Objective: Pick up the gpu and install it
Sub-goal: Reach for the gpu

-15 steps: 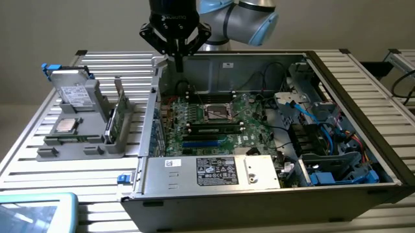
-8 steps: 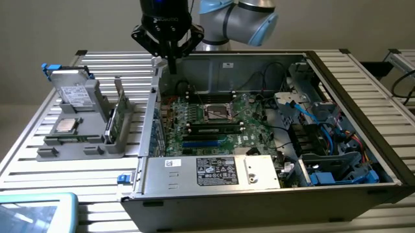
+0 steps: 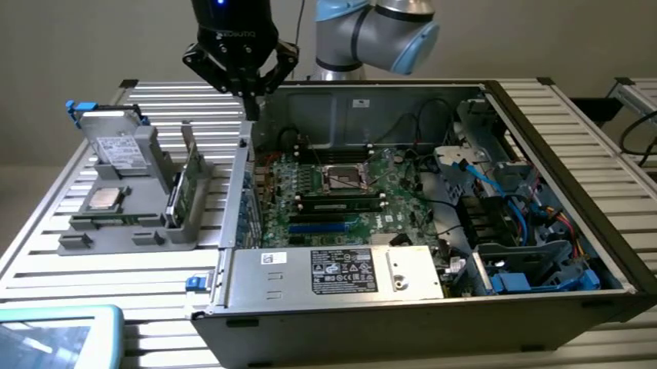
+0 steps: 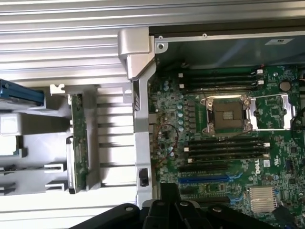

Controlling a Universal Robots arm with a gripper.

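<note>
- Exterior view: shut, empty claw (image 3: 248, 98) above the computer case's (image 3: 411, 323) wall; graphics card (image 3: 177, 196) on edge in the grey rack (image 3: 113, 234), seven o'clock from the claw.
- Wrist view: shut claw (image 4: 170, 198) over the case (image 4: 141, 143) wall; graphics card (image 4: 78, 143) upright in the rack (image 4: 28, 129).

gpu (image 3: 180, 192), upright (on edge), in gray holder (image 3: 103, 242)

An open computer case (image 3: 411, 330) sits on the slatted counter (image 3: 103, 278) beside a gray rack (image 3: 98, 241) holding a drive (image 3: 121, 147) and chip (image 3: 104, 198).
</note>
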